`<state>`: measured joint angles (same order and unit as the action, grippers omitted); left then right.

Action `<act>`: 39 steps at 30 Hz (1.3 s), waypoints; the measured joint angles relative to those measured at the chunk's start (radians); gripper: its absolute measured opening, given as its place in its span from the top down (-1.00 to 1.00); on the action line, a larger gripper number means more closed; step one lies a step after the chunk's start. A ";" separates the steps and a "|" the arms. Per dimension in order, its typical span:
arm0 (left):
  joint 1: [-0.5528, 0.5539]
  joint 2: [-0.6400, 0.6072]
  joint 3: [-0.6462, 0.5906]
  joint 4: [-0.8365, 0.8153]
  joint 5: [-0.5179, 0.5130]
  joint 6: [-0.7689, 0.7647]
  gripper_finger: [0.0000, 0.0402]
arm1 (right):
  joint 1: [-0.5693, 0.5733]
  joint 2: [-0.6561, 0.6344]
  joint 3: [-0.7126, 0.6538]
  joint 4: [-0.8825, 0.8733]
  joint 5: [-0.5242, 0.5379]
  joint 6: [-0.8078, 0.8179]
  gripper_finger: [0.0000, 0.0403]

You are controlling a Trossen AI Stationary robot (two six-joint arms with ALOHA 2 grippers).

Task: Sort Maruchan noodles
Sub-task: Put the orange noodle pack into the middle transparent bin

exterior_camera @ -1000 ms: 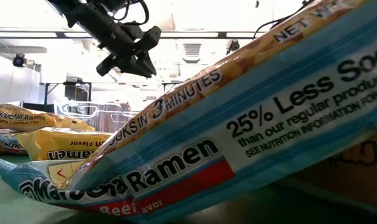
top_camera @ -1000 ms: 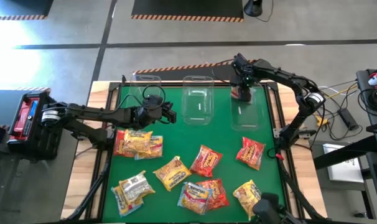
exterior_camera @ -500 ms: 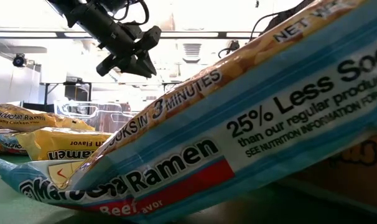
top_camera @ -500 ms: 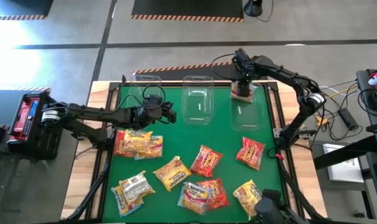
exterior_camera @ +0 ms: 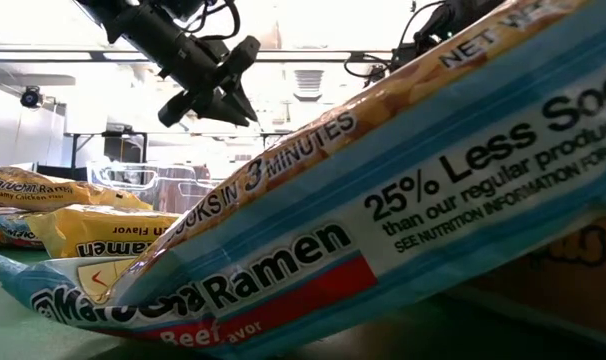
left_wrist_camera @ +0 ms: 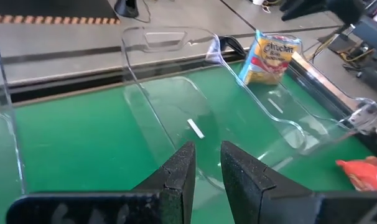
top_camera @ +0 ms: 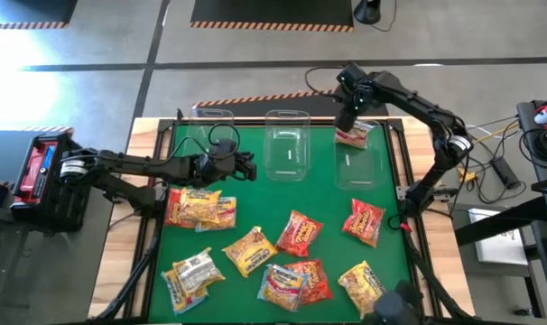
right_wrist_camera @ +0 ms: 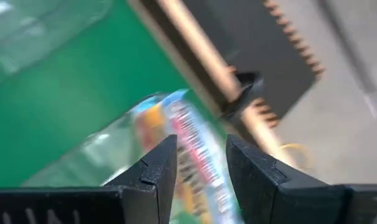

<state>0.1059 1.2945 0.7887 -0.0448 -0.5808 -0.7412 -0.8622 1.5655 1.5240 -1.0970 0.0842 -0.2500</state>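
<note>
From above, the right gripper (top_camera: 349,106) hangs over the far end of the right clear bin (top_camera: 362,167), empty, its jaws slightly apart; a pale packet (top_camera: 353,136) lies in that bin. The other Maruchan noodles (top_camera: 296,233) are scattered on the green surface (top_camera: 255,199). The left gripper (top_camera: 246,165) hovers near the left bin (top_camera: 210,135), jaws narrow, holding nothing.

At table height, one ramen packet (exterior_camera: 383,220) fills the foreground.

The left wrist view shows the pale packet (left_wrist_camera: 269,57) leaning inside the bin.

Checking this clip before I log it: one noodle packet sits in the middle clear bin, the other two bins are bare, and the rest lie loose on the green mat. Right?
Not quite. The noodle packet sits in the right-hand clear bin, not the middle bin, which is bare; the high view shows this. The left bin holds no packets either, and the rest lie loose on the green mat.
</note>
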 joint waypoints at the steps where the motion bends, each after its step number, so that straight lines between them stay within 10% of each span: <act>1: 0.000 0.000 0.000 0.000 0.004 -0.015 0.71 | 0.002 -0.005 0.002 -0.031 -0.035 0.015 0.38; 9: -0.016 0.033 0.000 0.009 0.141 -0.141 0.71 | 0.082 -0.062 -0.035 -0.076 -0.276 0.208 0.37; 23: -0.197 0.222 0.001 0.246 0.234 -0.299 0.71 | 0.436 -0.229 -0.157 -0.051 -0.267 0.437 0.47; 39: -0.369 0.242 0.001 0.258 0.233 -0.346 0.71 | 0.899 -0.353 -0.422 0.333 -0.201 1.050 0.62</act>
<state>-0.2634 1.5361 0.7895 0.2129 -0.3482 -1.0873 0.0371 1.2121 1.1017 -0.7643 -0.1167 0.8002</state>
